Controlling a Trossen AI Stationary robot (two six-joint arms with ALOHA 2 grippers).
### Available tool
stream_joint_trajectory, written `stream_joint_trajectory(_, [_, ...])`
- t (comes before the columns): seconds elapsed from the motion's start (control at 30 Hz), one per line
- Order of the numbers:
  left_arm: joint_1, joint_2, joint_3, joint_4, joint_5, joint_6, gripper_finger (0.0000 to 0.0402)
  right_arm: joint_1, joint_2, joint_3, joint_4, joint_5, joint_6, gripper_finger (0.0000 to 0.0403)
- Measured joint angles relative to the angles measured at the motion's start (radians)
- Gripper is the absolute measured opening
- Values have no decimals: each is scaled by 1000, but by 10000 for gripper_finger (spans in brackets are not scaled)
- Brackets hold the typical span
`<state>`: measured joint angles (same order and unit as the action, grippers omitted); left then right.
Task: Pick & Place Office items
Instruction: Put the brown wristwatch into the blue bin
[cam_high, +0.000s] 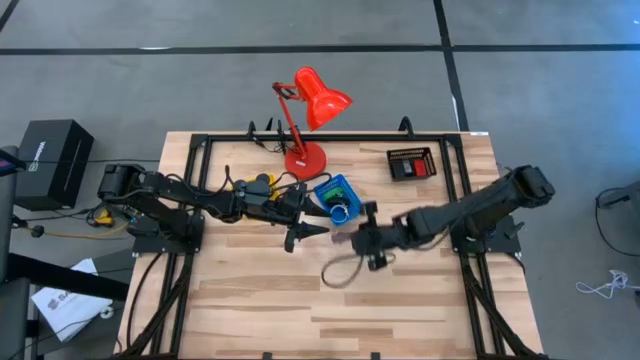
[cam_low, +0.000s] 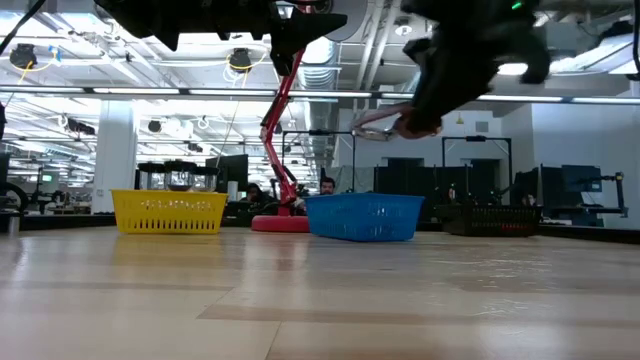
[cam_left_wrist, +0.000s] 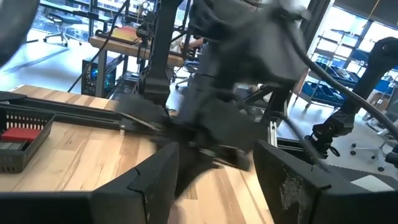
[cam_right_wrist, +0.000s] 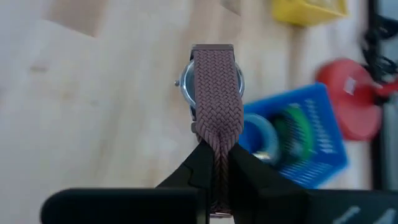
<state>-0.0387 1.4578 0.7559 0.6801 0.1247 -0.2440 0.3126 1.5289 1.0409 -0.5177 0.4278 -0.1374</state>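
Observation:
My right gripper (cam_right_wrist: 214, 152) is shut on a watch (cam_right_wrist: 214, 87) with a brown braided band and a silvery case. It holds the watch high over the middle of the table (cam_low: 385, 125), near the blue mesh tray (cam_high: 335, 197). That tray holds a green piece (cam_right_wrist: 297, 134) and a silvery ring (cam_right_wrist: 261, 137). My left gripper (cam_high: 305, 233) hangs level to the left of the right one (cam_high: 350, 240). It is open with nothing between its fingers (cam_left_wrist: 214, 180). My right gripper pinches the watch's braided band (cam_right_wrist: 216, 134) between its two fingers, a little way from the case. The fingers slant down from the table's right side, and the band runs on away from them. The watch is lifted clear of the table.
A tall red desk lamp (cam_high: 305, 110) stands at the far edge behind the blue tray. At the far right, a black mesh tray (cam_high: 412, 163) holds red pieces. A yellow mesh tray (cam_low: 170, 210) sits left of the lamp's base. Bare wood lies toward the near edge.

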Motion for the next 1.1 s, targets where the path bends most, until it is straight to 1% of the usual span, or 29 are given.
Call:
stream_joint_trajectory(0.2, [0, 0, 0, 1, 0, 0, 204, -198, 9, 1, 5, -13, -77, 18])
stream_joint_trajectory(0.3, [0, 0, 0, 1, 0, 0, 204, -275, 41, 0, 0, -64, -136, 21])
stream_joint_trajectory(0.43, [0, 0, 0, 1, 0, 0, 204, -340, 88, 0, 2, -116, -208, 21])
stream_joint_trajectory(0.6, [0, 0, 0, 1, 0, 0, 204, -379, 130, 0, 14, -137, -307, 24])
stream_joint_trajectory(0.87, [0, 0, 0, 1, 0, 1, 204, -388, 147, 0, 79, -273, -410, 38])
stream_joint_trajectory(1.1, [0, 0, 0, 1, 0, 3, 204, -394, 147, 0, 82, -275, -423, 46])
